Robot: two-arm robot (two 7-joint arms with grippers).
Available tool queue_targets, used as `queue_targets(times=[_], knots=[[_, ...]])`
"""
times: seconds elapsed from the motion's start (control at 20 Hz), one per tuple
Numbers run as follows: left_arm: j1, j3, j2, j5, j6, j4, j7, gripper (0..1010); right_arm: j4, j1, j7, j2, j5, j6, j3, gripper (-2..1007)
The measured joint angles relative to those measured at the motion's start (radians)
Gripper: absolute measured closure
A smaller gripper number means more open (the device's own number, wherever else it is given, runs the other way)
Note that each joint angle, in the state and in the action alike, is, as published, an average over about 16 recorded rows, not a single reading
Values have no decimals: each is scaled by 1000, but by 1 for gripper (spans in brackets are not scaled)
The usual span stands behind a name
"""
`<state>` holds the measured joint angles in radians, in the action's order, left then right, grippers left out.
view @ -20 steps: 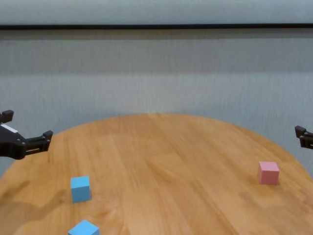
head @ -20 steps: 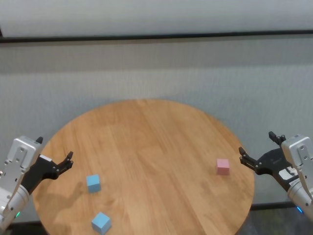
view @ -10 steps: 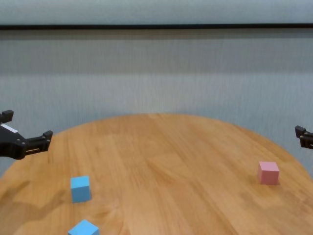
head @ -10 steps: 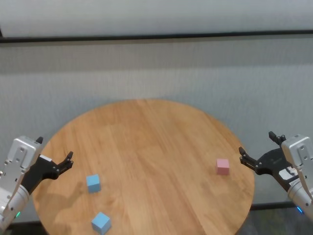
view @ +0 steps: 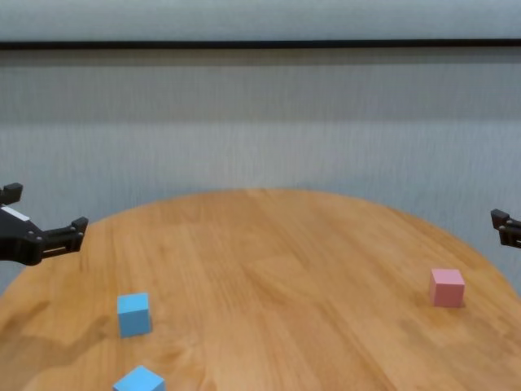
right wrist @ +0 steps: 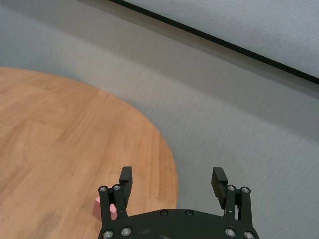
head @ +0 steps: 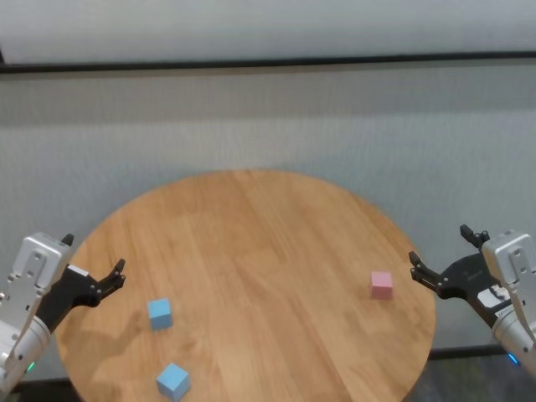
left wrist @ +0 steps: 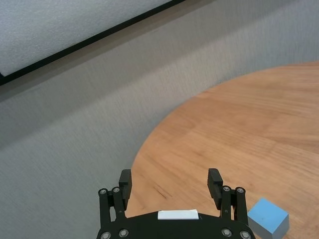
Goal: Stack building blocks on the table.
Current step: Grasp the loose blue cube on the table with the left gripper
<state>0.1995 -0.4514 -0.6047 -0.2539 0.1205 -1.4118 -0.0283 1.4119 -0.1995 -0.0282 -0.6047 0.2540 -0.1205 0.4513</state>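
Both my hands spread, holding nothing: left hand (head: 94,276) at tabletop (head: 260,251) left edge near blue blocks (head: 160,313); right hand (head: 440,255) at right edge beside pink block (head: 382,285).

— Head camera? High, tilted down on the whole table (head: 251,251).
— Chest one sits lower, near its edge. Both share the pink block (view: 447,287); wrist cameras look past their fingers.
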Motion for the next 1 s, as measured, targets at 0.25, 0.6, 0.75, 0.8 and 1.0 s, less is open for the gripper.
queue_targets(times=[0.25,0.6,0.75,0.8,1.0], knots=[[0,0,0,0,0,0,0,10,0,0,0,0,0,0,0,0],[0,1,-1,0,5,1,12,10,0,0,0,0,0,0,0,0],[0,2,-6,-1,20,5,37,10,0,0,0,0,0,0,0,1],[1,2,-9,-3,29,7,49,10,0,0,0,0,0,0,0,1],[4,6,-23,-17,71,21,117,10,0,0,0,0,0,0,0,1]])
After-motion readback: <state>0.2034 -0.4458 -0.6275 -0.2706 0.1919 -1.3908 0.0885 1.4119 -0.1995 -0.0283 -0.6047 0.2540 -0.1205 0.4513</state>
